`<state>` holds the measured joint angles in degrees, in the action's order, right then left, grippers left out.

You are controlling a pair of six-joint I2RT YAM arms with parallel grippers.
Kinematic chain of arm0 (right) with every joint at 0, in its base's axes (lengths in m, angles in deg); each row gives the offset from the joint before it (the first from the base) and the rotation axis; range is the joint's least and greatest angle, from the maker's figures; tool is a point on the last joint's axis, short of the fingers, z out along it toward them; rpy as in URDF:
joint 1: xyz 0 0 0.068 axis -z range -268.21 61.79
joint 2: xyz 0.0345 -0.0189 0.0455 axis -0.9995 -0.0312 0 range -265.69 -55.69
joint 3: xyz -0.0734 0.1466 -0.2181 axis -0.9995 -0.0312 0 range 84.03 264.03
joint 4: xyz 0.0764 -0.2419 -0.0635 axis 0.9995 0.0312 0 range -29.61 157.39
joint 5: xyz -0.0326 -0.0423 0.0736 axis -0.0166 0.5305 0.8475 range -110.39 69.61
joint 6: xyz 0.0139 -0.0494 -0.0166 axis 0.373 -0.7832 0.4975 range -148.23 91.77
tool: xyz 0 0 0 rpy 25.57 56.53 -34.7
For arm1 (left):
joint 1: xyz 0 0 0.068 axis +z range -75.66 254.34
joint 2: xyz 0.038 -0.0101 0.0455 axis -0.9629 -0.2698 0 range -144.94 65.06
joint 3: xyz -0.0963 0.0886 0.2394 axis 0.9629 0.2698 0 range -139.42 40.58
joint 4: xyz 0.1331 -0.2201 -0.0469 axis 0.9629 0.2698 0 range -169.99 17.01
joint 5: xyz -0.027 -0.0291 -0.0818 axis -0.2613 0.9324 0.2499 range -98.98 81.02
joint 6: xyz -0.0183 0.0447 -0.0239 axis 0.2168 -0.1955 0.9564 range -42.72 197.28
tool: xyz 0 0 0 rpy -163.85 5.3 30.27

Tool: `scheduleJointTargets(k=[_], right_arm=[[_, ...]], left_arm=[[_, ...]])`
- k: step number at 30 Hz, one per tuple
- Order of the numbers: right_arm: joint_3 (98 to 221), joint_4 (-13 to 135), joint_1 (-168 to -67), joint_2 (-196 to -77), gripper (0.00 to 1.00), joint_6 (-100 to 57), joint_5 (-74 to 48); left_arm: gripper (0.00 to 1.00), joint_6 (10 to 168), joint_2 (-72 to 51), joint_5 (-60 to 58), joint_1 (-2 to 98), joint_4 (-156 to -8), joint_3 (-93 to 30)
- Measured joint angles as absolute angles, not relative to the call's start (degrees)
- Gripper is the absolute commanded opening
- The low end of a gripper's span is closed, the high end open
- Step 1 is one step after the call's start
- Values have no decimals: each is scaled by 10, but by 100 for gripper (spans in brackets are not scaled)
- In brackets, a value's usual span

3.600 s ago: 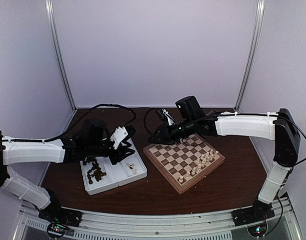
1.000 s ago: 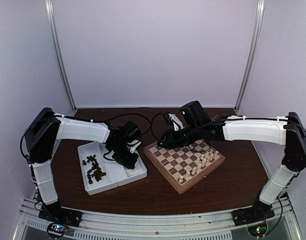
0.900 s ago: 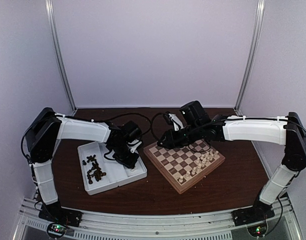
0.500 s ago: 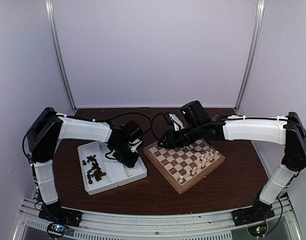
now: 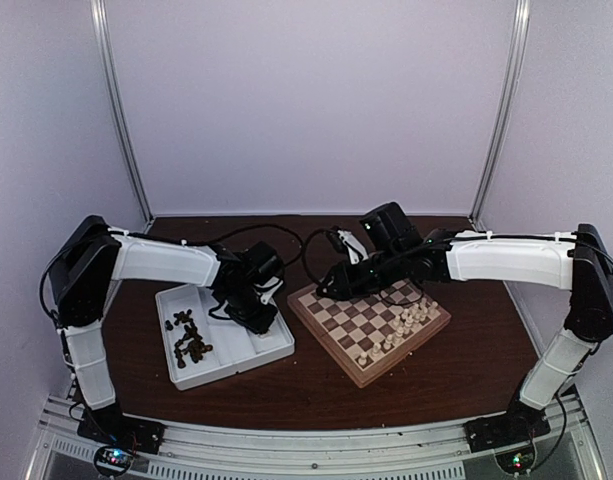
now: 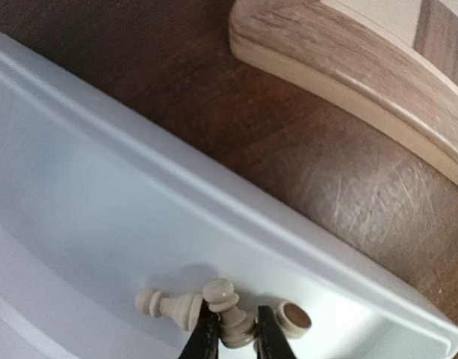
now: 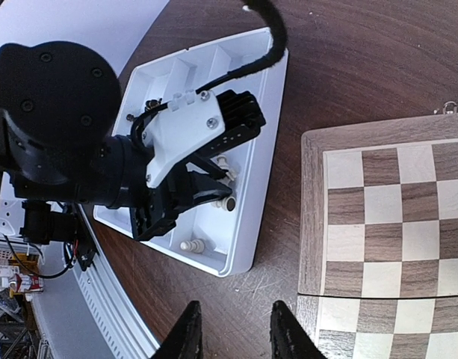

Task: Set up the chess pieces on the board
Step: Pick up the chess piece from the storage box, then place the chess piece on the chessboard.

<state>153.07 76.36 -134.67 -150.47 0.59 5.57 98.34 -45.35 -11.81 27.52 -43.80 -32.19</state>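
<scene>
no readable text, no labels or numbers

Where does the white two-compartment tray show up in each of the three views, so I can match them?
Top external: the white tray is left of centre, between the left arm and the board.
Left wrist: the tray fills the lower left, with cream pieces at the bottom edge.
Right wrist: the tray is upper left, partly under the left arm.
Shared landmark: the board's light wood rim beside it.
</scene>
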Motion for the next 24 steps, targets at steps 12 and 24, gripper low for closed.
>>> scheduleJointTargets(k=[12, 24], right_arm=[[1571, 742, -1357, -1536, 33, 39, 109], [1581, 655, -1386, -1574, 40, 126, 173]], left_arm=[[14, 913, -238, -76, 273, -622, -144], [15, 835, -119, 18, 273, -793, -23]])
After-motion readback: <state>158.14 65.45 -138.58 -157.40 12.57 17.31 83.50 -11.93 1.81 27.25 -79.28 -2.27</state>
